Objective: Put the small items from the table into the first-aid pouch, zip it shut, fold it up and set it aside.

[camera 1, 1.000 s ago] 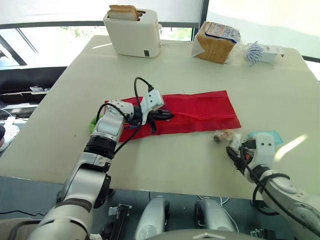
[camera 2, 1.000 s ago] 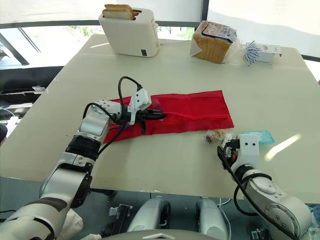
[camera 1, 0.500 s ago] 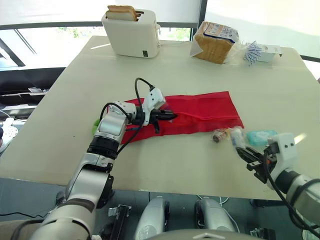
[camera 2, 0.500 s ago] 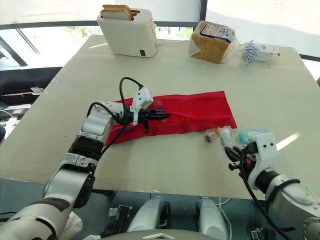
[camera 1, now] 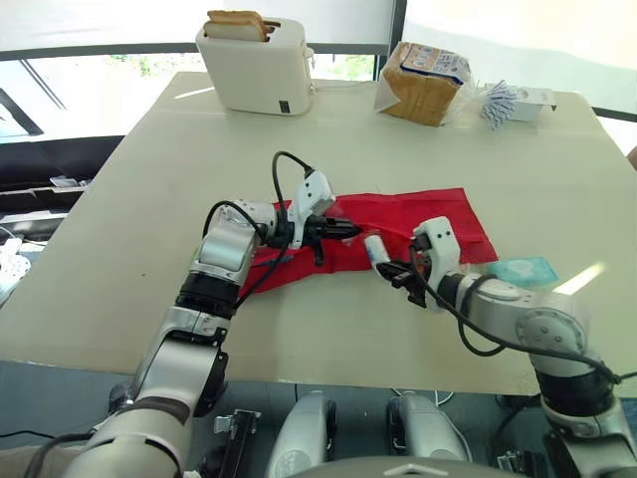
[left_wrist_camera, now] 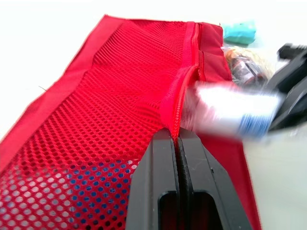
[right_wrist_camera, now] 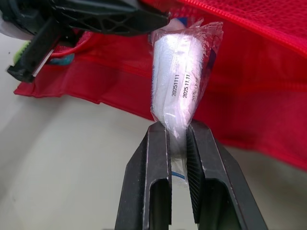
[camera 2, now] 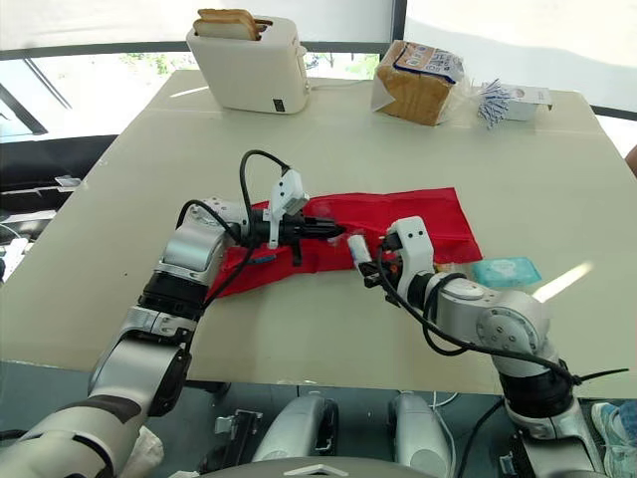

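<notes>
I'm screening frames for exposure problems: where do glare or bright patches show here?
Left eye view: a sunlit streak glares on the beige table beside the teal packet. Left wrist view: the table beyond the red mesh pouch is washed out white. Right wrist view: even light, slight sheen on the clear-wrapped white roll in the right hand.

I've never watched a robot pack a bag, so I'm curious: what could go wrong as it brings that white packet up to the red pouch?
1. The right gripper grips the white packet by one end only, so it may swivel or slip out when pushed in.
2. The left gripper lifts the red pouch by one zip edge. The opening looks narrow, so the packet may snag and shove the pouch.
3. Both grippers sit close together and might bump.
</notes>
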Motion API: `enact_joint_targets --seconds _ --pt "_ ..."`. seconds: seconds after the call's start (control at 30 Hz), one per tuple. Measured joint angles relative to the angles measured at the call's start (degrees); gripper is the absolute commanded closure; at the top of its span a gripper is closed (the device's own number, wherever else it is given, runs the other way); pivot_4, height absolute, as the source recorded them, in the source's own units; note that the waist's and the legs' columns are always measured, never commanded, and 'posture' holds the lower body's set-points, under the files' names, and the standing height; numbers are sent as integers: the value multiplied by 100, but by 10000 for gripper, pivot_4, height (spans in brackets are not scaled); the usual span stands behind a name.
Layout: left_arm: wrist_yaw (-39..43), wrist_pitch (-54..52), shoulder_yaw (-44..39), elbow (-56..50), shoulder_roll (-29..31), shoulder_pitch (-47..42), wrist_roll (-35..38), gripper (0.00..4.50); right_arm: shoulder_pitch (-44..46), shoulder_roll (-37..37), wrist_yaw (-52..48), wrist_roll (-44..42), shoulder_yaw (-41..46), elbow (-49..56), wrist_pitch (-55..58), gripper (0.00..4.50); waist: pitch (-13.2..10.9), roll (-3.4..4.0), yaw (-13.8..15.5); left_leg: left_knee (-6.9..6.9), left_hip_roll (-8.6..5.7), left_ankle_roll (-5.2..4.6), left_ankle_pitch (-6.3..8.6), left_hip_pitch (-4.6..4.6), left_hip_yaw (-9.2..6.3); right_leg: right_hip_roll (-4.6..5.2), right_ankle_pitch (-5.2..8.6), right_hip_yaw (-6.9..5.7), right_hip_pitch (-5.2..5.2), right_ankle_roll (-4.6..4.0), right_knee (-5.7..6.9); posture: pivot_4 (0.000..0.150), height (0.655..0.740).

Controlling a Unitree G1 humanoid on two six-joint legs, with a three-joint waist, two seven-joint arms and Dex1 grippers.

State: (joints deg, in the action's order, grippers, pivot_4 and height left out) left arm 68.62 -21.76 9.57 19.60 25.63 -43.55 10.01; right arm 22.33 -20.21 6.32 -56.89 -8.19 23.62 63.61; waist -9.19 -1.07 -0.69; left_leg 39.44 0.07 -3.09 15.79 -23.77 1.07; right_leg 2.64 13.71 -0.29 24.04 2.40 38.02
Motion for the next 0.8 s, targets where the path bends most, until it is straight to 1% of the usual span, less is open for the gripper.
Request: enact_joint_targets --seconds 0.27,0.33,0.4,0.5,0.6,0.77,0.8 --pt "129 362 3 190 10 158 24 45000 755 545 -408 953 -101 -1154 -85 44780 0 0 -12 -3 2 11 -7 -1 2 -2 0 0 7 0 4 1500 7400" --pt "151 382 3 230 6 168 24 45000 978 640 -655 1310 -234 -1496 -233 44780 0 1 -14 -3 2 20 -12 -2 4 -2 0 1 8 0 4 1500 7400" --pt "155 388 3 233 0 169 25 45000 1028 691 -732 1415 -267 -1583 -293 44780 0 1 -14 -3 2 20 -12 -2 3 -2 0 1 9 0 4 1500 7400" --pt "151 399 -5 246 1 169 22 45000 1332 951 -1072 1935 -490 -2182 -686 44780 0 1 -23 -4 2 21 -12 0 4 -2 0 1 10 0 7 1500 7400" --pt "130 446 -54 243 10 166 31 45000 1524 1255 -1325 2340 -496 -2696 -1086 44780 1 2 -28 -4 2 22 -13 1 4 -2 0 2 10 0 7 1500 7400" --pt "130 444 -104 211 42 167 57 45000 1551 1563 -1617 2708 -420 -3107 -1540 44780 2 3 -39 -5 2 23 -13 3 4 -3 0 3 10 -1 10 1500 7400" --pt "141 444 -115 207 55 171 66 45000 1493 1640 -1804 2775 -326 -3238 -1708 35410 2 3 -40 -5 3 24 -14 3 4 -3 0 2 10 -1 10 1500 7400"
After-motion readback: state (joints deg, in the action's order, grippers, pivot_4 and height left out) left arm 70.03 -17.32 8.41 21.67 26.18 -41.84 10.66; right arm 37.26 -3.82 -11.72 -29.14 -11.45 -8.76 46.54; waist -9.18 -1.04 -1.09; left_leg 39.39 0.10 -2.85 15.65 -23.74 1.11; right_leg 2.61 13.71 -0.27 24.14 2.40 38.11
